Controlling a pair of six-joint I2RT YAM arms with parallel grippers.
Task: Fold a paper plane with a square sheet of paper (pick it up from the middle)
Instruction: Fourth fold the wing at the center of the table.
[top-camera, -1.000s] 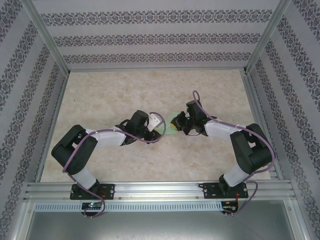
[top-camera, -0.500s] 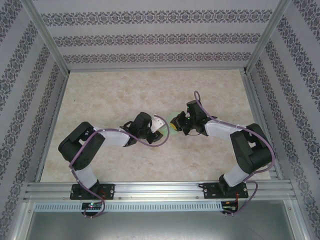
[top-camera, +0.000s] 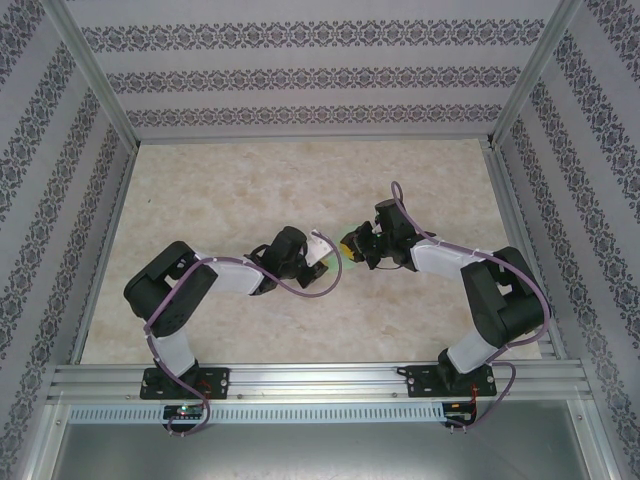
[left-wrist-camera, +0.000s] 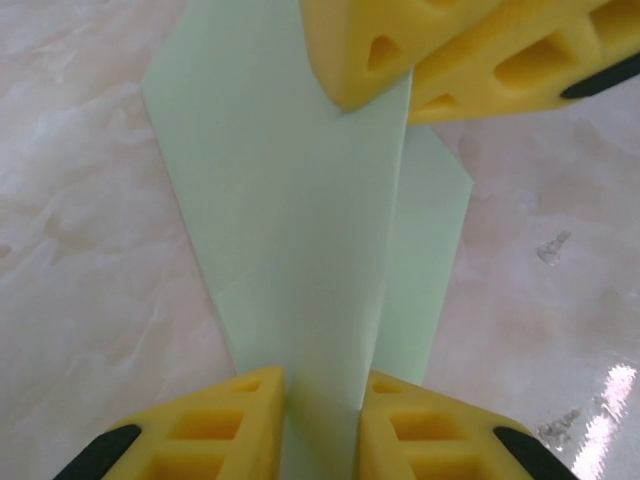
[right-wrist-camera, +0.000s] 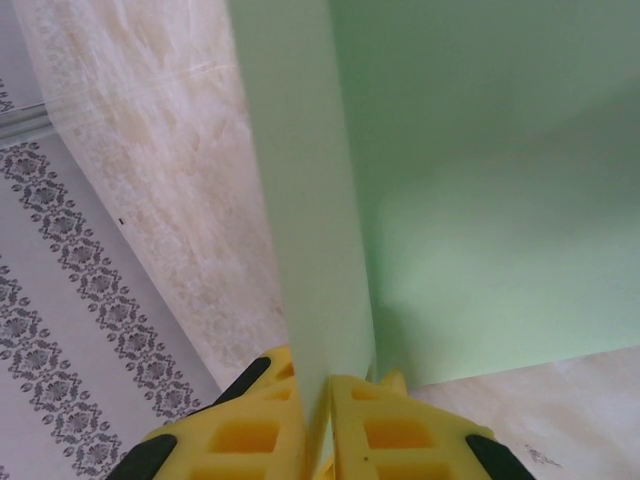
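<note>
Found paper (left-wrist-camera: 300, 230) near the middle of the counter (left-wrist-camera: 80, 300), folded to a pale green wedge with one long crease, spanning the gap between the two arms. Lying flat or lifted: cannot tell. Noted left end effector (left-wrist-camera: 322, 390) at the wedge's narrow near end, yellow fingers (left-wrist-camera: 240, 420) spread by a narrow gap, paper running through that gap. Noted right end effector (right-wrist-camera: 318, 378) at the far end, pressed almost together, pinching an upright fold of the paper. From left wrist view, saw the right end effector's yellow pads on the wedge's far edge beside the crease. From above, logged both end effectors tip to tip, just apart
</note>
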